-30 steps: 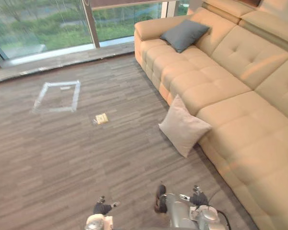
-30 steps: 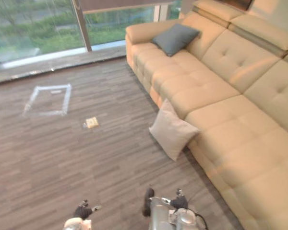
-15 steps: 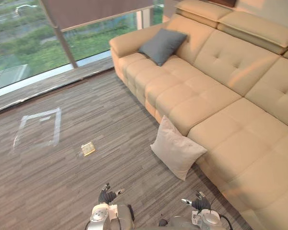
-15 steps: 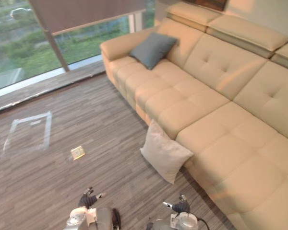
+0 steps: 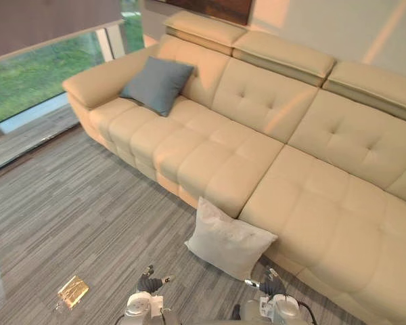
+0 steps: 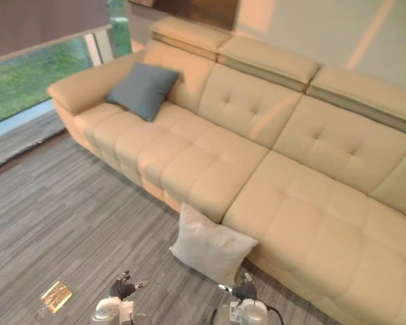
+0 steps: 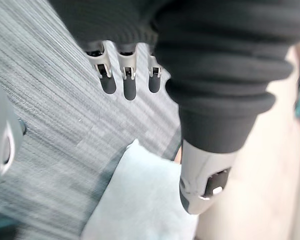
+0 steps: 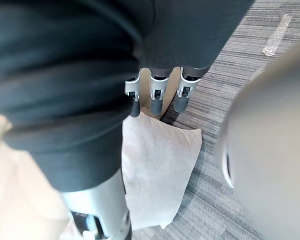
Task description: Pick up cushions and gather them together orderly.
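Note:
A white cushion (image 5: 229, 240) stands on the floor and leans against the front of the beige sofa (image 5: 311, 156). On the sofa's far left seat, a grey-blue cushion (image 5: 157, 83) rests against the backrest. My left hand (image 5: 147, 283) and right hand (image 5: 270, 286) hang low just short of the white cushion, one on each side. In the left wrist view the left hand's fingers (image 7: 129, 82) are straight, with the white cushion (image 7: 140, 200) past them. In the right wrist view the right hand's fingers (image 8: 157, 95) are straight above the white cushion (image 8: 155, 165). Neither hand holds anything.
A small yellowish flat object (image 5: 71, 291) lies on the grey striped floor to my left. A large window (image 5: 27, 88) runs along the far left, beside the sofa's armrest (image 5: 95, 84).
The whole view has swung towards the sofa, so the camera moved. The white cushion now sits straight ahead and closer. Both hands stay low and empty.

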Robot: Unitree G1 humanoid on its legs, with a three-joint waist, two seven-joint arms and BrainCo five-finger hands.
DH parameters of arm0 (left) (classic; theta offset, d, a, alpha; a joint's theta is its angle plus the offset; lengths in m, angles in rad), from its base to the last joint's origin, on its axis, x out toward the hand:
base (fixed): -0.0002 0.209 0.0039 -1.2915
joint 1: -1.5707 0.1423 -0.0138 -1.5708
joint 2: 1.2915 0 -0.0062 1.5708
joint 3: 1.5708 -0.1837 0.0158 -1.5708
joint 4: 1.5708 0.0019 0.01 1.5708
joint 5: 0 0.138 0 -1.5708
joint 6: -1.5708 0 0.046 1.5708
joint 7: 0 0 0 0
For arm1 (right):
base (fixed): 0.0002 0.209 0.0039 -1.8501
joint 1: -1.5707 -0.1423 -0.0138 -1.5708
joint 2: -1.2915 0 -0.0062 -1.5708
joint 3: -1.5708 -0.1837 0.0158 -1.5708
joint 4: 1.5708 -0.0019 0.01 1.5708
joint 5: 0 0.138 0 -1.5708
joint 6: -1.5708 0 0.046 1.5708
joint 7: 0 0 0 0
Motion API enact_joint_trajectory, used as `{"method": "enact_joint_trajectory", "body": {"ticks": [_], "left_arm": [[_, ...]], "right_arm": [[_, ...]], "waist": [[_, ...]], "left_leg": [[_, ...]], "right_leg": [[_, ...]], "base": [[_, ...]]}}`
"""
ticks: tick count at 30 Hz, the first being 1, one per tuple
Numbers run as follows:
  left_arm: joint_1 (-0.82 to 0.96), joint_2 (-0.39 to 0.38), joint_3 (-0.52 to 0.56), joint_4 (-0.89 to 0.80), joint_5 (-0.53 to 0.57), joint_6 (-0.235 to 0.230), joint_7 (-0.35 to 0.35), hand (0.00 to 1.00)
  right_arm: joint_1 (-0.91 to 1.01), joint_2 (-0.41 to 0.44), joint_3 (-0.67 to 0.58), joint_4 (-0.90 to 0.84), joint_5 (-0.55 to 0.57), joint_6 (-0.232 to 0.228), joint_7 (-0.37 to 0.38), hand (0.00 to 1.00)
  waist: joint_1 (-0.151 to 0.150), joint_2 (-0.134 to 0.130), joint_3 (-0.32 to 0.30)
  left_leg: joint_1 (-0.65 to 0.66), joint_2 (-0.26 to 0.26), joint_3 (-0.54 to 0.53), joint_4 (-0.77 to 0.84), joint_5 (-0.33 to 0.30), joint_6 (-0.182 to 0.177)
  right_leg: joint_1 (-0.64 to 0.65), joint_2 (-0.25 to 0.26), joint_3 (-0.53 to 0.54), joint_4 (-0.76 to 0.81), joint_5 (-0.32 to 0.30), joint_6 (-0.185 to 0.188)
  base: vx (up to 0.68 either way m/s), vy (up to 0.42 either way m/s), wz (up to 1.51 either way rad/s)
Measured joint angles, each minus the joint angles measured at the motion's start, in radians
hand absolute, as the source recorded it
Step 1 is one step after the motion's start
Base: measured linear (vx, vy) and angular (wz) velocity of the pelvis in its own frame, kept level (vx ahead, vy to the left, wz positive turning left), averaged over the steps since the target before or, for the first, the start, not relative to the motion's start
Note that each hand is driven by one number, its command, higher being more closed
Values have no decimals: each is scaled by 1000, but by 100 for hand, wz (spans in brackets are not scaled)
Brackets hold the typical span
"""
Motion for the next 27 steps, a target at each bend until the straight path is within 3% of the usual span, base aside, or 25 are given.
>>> {"method": "enact_joint_trajectory", "body": {"ticks": [1, 2, 3, 5, 8, 9, 10, 14, 15, 16, 18, 21, 27], "left_arm": [[1, 6, -4, 2, 0, 0, -1, 0], [-4, 21, -3, 14, 3, -1, -9, 0], [-2, 4, -2, 28, 8, -3, -11, 0], [2, -22, -7, 38, 14, -3, -15, 0], [-6, -28, 13, 18, 18, -3, -16, 0], [1, -28, 16, -14, 21, -4, -15, 0], [4, -28, 16, -24, 21, -5, -15, 0], [0, -32, 13, -43, 20, -6, -13, 0], [3, -38, 12, -39, 20, -5, -10, 0], [2, -38, 13, -41, 19, -6, -10, 0], [3, -21, 14, -34, 19, -5, -9, 0], [3, -9, 14, -24, 20, -5, -9, 0], [6, -12, 12, -9, 19, -5, -8, 0]], "right_arm": [[0, -1, 0, 3, 0, 0, 0, 0], [11, -11, -1, 9, 0, -1, 0, 0], [12, -43, -4, 16, 0, -2, 2, 0], [19, -68, -22, 30, 6, -2, 2, 0], [27, -51, -49, 25, 2, 0, -3, 0], [39, -46, -48, 16, 2, 1, -6, 0], [42, -44, -50, 10, 2, 1, -7, 0], [42, -35, -51, -2, 3, 2, -15, 0], [47, -36, -51, -3, 3, 2, -18, 0], [47, -36, -52, 0, 3, 3, -18, 0], [69, -22, -54, -2, 2, 8, -17, 0], [89, 8, -73, -2, 2, 9, -17, 0], [99, 7, -96, 4, 3, 9, -18, 0]], "waist": [[-1, -3, -2], [-2, -29, 3], [-1, 26, 3], [-9, 54, 1], [-10, 58, 9], [9, 46, 16], [16, 45, 15], [22, 37, 13], [22, 46, 8], [25, 45, 9], [27, 7, -11], [28, -24, -31], [25, -12, -34]], "left_leg": [[4, -7, -1, 0, 1, -2], [33, -39, -19, 1, -1, -12], [60, -6, -47, 5, -6, -27], [52, 12, -74, 53, -2, -35], [-69, 90, -128, 399, 54, -90], [-125, 129, -175, 546, 13, -101], [-136, 129, -183, 546, 3, -103], [-191, 67, -312, 265, -14, -85], [-175, 39, -404, 111, 45, -70], [-170, 36, -416, 103, 60, -100], [-133, 19, -381, 66, 62, -92], [-104, -6, -340, 38, 65, -82], [-37, -34, -320, -19, 75, -65]], "right_leg": [[3, 10, 0, -45, 47, -19], [22, 21, 23, -134, 168, -92], [51, 49, 28, -143, 168, -92], [72, 70, 31, -168, 141, -81], [147, 96, 35, -203, 112, -86], [215, 115, 54, -231, 101, -97], [229, 118, 61, -237, 99, -95], [245, 123, 129, -251, 91, -72], [241, 137, 161, -244, 84, -55], [241, 139, 172, -237, 79, -47], [245, 117, 205, -235, 76, -19], [251, 94, 234, -236, 77, 2], [287, 70, 254, -255, 79, 23]], "base": [[341, -75, -30], [347, -81, -43], [344, -101, -41], [304, -111, -23], [261, -103, -8], [222, -56, -34], [167, -25, -55], [139, 51, -54], [133, 133, -62], [139, 158, -60], [144, 157, -35], [114, 121, -25], [17, 87, -6]]}}
